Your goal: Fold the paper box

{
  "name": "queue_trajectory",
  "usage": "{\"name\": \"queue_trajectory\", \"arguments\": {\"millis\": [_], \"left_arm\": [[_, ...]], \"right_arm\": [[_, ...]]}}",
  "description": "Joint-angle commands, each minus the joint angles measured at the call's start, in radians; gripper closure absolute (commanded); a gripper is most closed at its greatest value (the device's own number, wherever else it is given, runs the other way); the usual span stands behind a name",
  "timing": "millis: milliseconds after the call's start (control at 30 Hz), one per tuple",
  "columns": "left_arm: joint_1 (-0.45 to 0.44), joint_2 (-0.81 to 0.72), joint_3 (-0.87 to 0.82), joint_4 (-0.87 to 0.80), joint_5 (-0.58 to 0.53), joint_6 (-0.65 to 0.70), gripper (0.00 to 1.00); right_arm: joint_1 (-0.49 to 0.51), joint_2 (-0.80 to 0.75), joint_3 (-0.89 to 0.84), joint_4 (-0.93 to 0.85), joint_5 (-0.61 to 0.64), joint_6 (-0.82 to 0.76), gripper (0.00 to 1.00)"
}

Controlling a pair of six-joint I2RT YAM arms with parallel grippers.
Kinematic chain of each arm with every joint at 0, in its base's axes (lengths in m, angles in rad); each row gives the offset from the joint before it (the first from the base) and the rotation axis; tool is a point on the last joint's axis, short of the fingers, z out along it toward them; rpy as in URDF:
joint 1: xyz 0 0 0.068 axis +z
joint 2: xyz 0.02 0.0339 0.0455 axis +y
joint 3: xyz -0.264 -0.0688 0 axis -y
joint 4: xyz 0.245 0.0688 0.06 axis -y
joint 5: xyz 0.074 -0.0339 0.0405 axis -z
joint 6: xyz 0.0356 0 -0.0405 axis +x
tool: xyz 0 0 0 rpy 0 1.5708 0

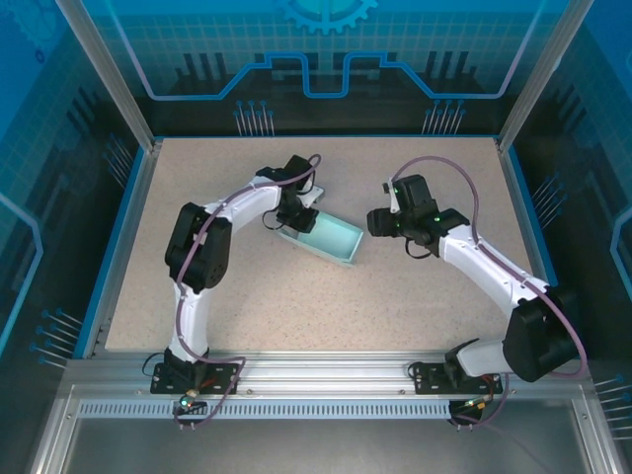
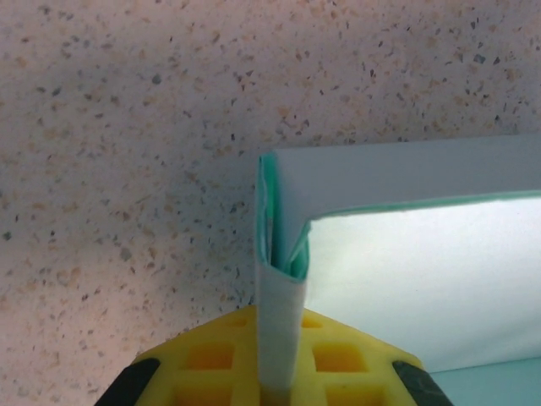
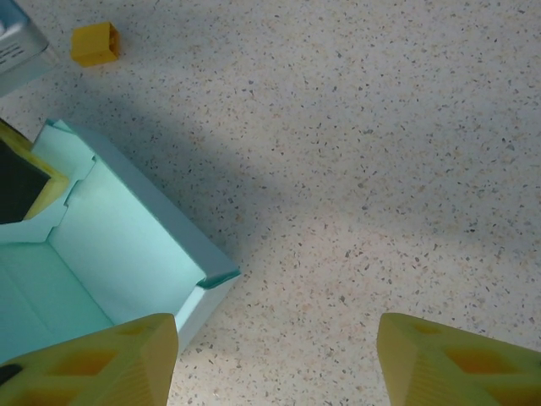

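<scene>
The left claw [image 1: 293,219] is pinching the light blue card box [image 1: 331,240]. The right claw [image 1: 379,221] is gaping beside it.

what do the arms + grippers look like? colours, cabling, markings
The left arm and right arm have white links, black joint housings and black bases on an aluminium rail. A mauve cable loops along each. Small green lights show on the right arm's wrist. The left gripper and right gripper have yellow fingers moulded with square pockets.

One paper box [image 1: 326,237], two grippers [image 1: 289,219] [image 1: 376,221], perhaps one cube [image 3: 95,44]
</scene>
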State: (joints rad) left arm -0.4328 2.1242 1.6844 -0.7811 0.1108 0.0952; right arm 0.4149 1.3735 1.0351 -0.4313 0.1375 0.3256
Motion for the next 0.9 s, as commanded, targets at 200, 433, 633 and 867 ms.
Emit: {"name": "queue_trajectory", "arguments": {"millis": [200, 433, 633, 867], "left_arm": [[-0.022, 0.154, 0.221, -0.186, 0.035, 0.043, 0.87], [-0.033, 0.216, 0.343, -0.235, 0.04, 0.04, 0.77], [-0.035, 0.216, 0.399, -0.238, 0.04, 0.037, 0.61], [-0.028, 0.18, 0.436, -0.181, 0.034, 0.024, 0.45]], "right_arm": [[-0.03, -0.008, -0.031, 0.031, -0.012, 0.007, 0.35], [-0.043, 0.002, -0.039, 0.034, -0.008, -0.001, 0.35], [-0.061, 0.012, -0.047, 0.046, -0.018, 0.0, 0.35], [-0.084, 0.08, -0.027, 0.071, -0.075, -0.005, 0.35]]}}
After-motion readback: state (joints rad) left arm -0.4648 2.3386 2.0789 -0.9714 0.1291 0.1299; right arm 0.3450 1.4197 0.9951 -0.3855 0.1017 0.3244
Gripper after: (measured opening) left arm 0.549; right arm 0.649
